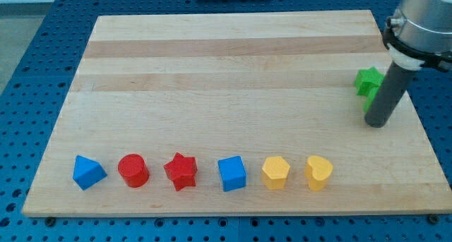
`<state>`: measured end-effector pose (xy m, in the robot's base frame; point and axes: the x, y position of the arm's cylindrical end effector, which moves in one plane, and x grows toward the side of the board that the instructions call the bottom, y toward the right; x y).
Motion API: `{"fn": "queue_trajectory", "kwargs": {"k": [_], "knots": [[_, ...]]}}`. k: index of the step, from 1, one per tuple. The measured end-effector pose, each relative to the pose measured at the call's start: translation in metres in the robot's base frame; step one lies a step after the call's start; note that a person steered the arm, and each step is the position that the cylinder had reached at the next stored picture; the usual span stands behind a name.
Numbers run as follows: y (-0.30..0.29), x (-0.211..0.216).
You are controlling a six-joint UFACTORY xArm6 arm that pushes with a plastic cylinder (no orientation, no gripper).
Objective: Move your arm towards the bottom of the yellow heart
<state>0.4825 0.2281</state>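
Note:
The yellow heart (318, 172) lies at the right end of a row of blocks near the view's bottom. My tip (376, 123) rests on the board at the view's right, above and to the right of the heart and well apart from it. The rod rises from the tip toward the upper right. A green block (368, 81) sits just above the tip, partly hidden behind the rod.
The row holds, from the left, a blue block (89, 172), a red cylinder (133, 170), a red star (181, 171), a blue cube (232, 173) and a yellow hexagon (275, 173). The wooden board (226, 65) lies on a blue perforated table.

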Motion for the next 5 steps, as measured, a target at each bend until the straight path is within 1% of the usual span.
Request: {"fn": "queue_trajectory", "kwargs": {"k": [2,3,4,5], "knots": [[0.007,-0.001],[0.004,0.048],[-0.021,0.105],[-0.072,0.135]]}}
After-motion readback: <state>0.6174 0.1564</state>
